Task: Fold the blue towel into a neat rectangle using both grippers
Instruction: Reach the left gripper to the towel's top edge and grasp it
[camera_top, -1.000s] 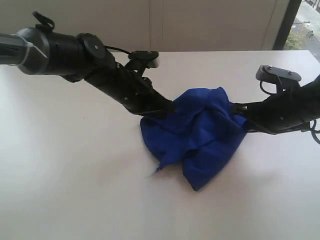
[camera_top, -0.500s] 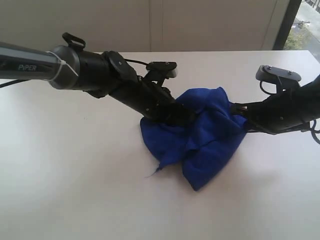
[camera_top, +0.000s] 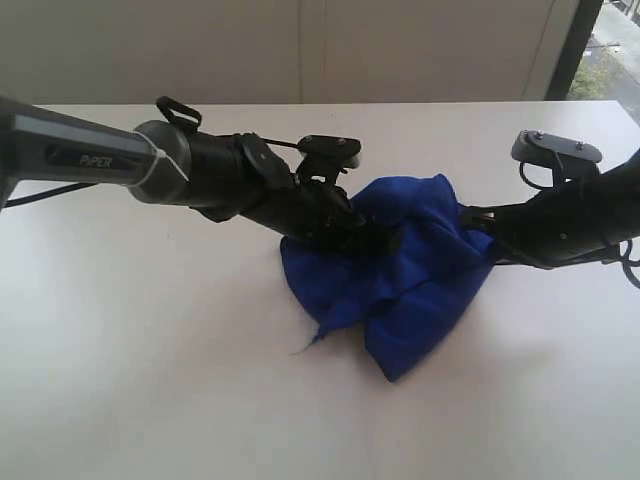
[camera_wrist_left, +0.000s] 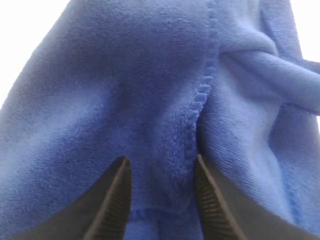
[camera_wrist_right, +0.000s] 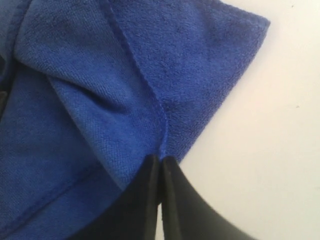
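The blue towel (camera_top: 405, 270) lies bunched and crumpled on the white table (camera_top: 150, 350), a loose thread at its near-left corner. My left gripper (camera_top: 385, 238) reaches over the towel's middle from the left. In the left wrist view it (camera_wrist_left: 161, 165) stands open, ribbed fingers (camera_wrist_left: 116, 200) astride a stitched hem of the towel (camera_wrist_left: 150, 90). My right gripper (camera_top: 478, 232) holds the towel's right edge. In the right wrist view it (camera_wrist_right: 160, 161) is shut on a stitched fold of the towel (camera_wrist_right: 100, 90).
A pale wall (camera_top: 300, 50) runs behind the table's far edge, and a dark window frame (camera_top: 580, 45) stands at the far right. Bare tabletop stretches to the left and front of the towel.
My left arm has pushed rightward, its gripper moving from the towel's left edge onto the middle of the heap. The right arm and the towel's outline have stayed put.
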